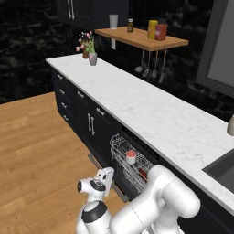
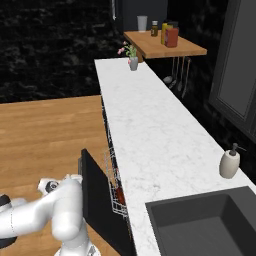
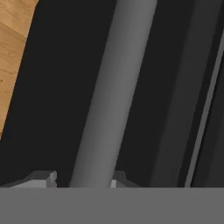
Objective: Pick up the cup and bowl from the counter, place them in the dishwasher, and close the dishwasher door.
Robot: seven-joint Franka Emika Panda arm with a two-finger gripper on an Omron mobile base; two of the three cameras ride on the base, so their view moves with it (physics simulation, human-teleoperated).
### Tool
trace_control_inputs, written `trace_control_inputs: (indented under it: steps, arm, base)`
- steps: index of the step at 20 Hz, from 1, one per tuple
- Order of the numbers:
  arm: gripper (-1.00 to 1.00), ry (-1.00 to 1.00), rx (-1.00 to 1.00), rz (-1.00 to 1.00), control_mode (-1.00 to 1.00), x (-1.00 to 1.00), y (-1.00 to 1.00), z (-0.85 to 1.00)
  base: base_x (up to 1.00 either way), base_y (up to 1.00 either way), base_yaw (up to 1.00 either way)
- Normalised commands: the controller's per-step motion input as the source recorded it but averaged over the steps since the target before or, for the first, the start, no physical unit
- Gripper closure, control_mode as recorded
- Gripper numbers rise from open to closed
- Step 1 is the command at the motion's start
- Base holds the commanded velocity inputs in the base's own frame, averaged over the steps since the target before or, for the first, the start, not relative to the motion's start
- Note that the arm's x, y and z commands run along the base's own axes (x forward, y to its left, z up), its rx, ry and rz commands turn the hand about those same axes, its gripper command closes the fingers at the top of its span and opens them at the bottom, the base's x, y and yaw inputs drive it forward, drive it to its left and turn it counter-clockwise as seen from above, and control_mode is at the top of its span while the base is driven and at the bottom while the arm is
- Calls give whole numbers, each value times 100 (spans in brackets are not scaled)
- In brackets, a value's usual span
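Observation:
The dishwasher (image 1: 130, 160) is open under the counter (image 1: 151, 109), and its white wire rack (image 1: 119, 151) sticks out. In the rack stands the cup (image 1: 131, 156), with the reddish-brown bowl (image 1: 143, 173) just in front of it; the bowl (image 2: 120, 194) also peeks past the door. The dishwasher door (image 2: 100, 200) is a black panel, tilted up partway. My gripper (image 3: 81, 181) sits low at the door's outer edge (image 1: 109, 179). It is open around the grey bar handle (image 3: 113, 87), which runs between my fingertips (image 3: 43, 178).
A beige soap dispenser (image 2: 230, 163) stands by the dark sink (image 2: 200, 225). A small flower vase (image 1: 93, 58) is at the counter's far end, below a wooden shelf (image 1: 141, 39) with bottles. Black cabinet drawers (image 1: 68, 98) line the left, with open wood floor (image 1: 36, 151) in front.

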Motion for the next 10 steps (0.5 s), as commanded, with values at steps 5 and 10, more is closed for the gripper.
trace_control_inputs:
  steps: [5, 10]
  arm:
    - [-100, 15, -11, -1, -100, 2, -100, 48]
    - [-100, -19, -15, 4, -100, -12, -100, 84]
  base:
    - [0, 0, 0]
    - [0, 0, 0]
